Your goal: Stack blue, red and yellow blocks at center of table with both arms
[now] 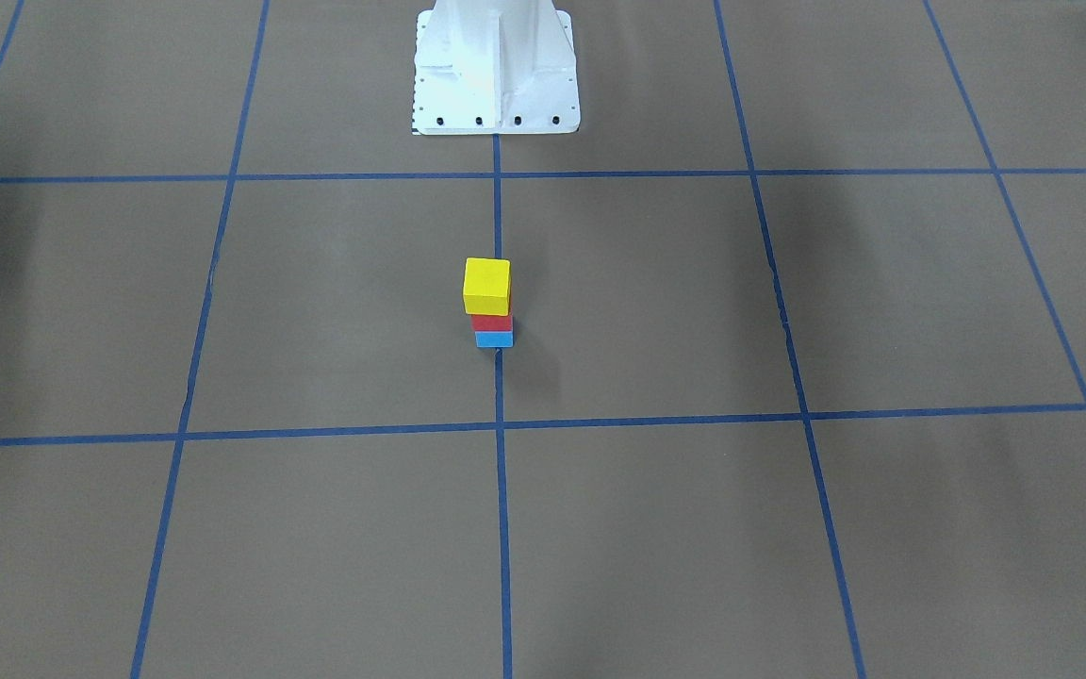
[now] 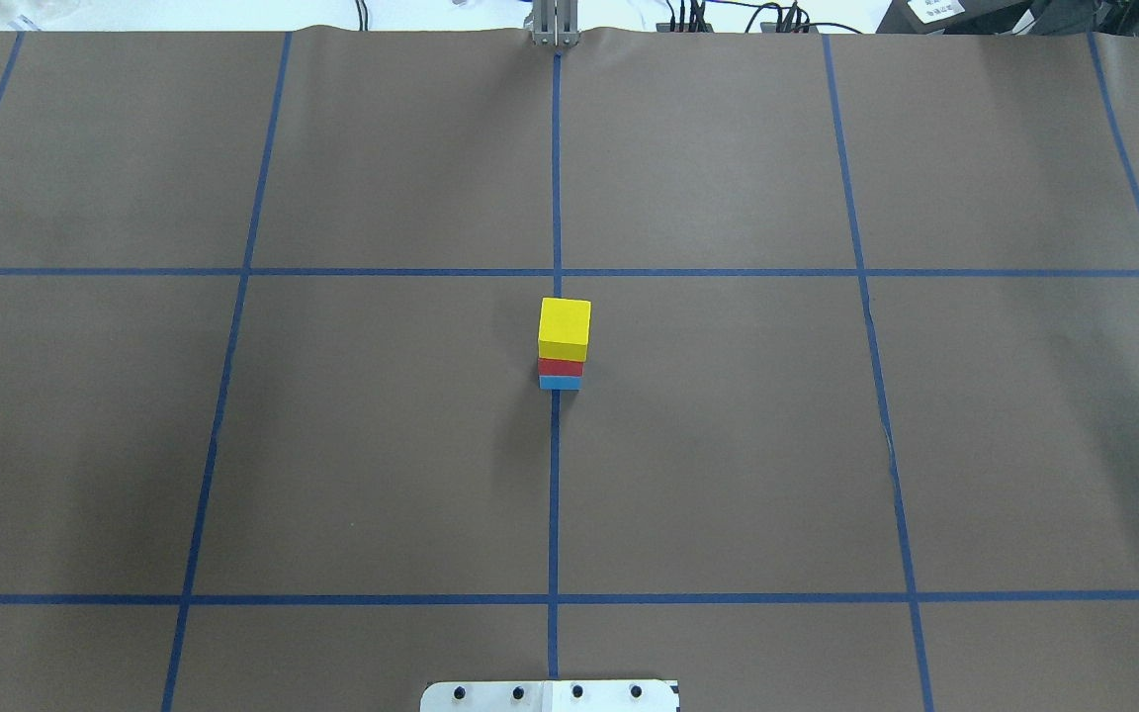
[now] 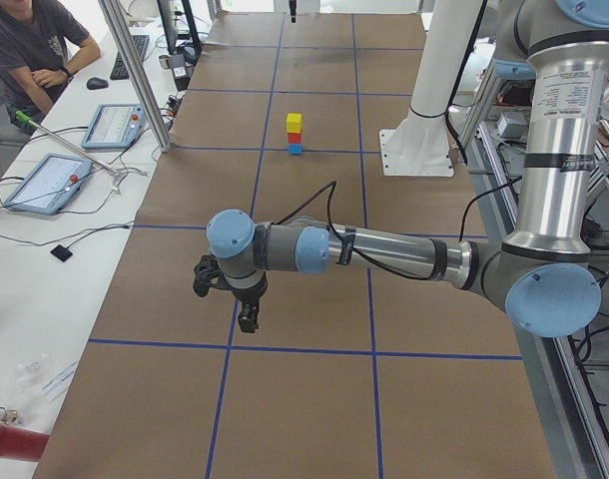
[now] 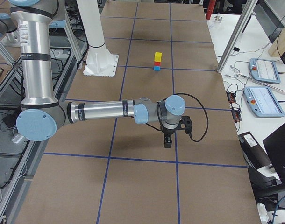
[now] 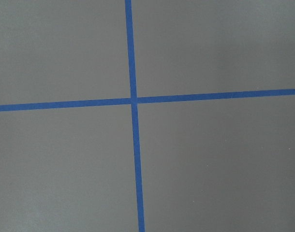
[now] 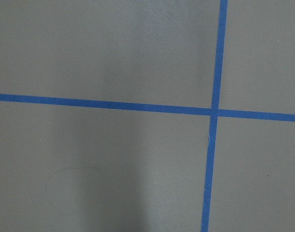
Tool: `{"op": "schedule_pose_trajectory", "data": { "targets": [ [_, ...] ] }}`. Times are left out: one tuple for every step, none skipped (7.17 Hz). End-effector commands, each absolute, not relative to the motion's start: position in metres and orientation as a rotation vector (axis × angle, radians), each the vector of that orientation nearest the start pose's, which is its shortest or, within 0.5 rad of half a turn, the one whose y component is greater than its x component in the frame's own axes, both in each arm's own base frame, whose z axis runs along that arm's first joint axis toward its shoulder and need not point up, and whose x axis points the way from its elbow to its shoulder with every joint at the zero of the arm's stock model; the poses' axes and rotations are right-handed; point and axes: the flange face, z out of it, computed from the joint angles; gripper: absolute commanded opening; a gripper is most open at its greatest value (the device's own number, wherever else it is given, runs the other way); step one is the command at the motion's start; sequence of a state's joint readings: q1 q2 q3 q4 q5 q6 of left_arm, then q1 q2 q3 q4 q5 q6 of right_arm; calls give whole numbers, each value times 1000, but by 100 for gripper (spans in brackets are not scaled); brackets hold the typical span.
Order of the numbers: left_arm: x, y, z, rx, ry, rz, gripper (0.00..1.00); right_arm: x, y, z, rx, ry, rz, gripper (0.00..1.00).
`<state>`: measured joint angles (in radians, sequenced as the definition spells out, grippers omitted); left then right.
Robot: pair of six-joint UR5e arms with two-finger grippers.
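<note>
stack (image 1: pixel 489 306) sitting on the centre tape line (image 2: pixel 554 475) of the bench (image 2: pixel 332 445): yellow block (image 2: pixel 565 328) resting on red block (image 2: pixel 561 367), resting on blue block (image 2: pixel 559 382). left end effector (image 3: pixel 247 321) hanging low, pointing down, well apart from the stack; right end effector (image 4: pixel 167 143) hanging likewise at the opposite end. finger spread on either: cannot tell.

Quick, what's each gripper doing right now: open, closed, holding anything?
Left gripper: cannot tell open or shut, only a side view shows it; holding nothing.
Right gripper: cannot tell, same reason; holding nothing.
</note>
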<state>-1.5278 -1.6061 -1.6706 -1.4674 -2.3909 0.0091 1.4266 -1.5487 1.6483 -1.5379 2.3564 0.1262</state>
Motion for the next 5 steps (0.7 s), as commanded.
{"op": "schedule_pose_trajectory", "data": {
  "targets": [
    [-39,-508,599,16,818,63,99,-11,-512,605,20,-794,-70,100],
    [-39,-508,598,19,818,64,99,-11,-512,603,22,-795,-70,100],
    [-40,-507,599,17,817,61,99,-11,-512,605,20,-794,-70,100],
    [-40,-507,598,18,815,60,99,-11,-512,605,20,-794,-70,100],
    [-42,-508,600,19,783,60,99,-11,-513,605,19,-794,-67,100]
  ]
}}
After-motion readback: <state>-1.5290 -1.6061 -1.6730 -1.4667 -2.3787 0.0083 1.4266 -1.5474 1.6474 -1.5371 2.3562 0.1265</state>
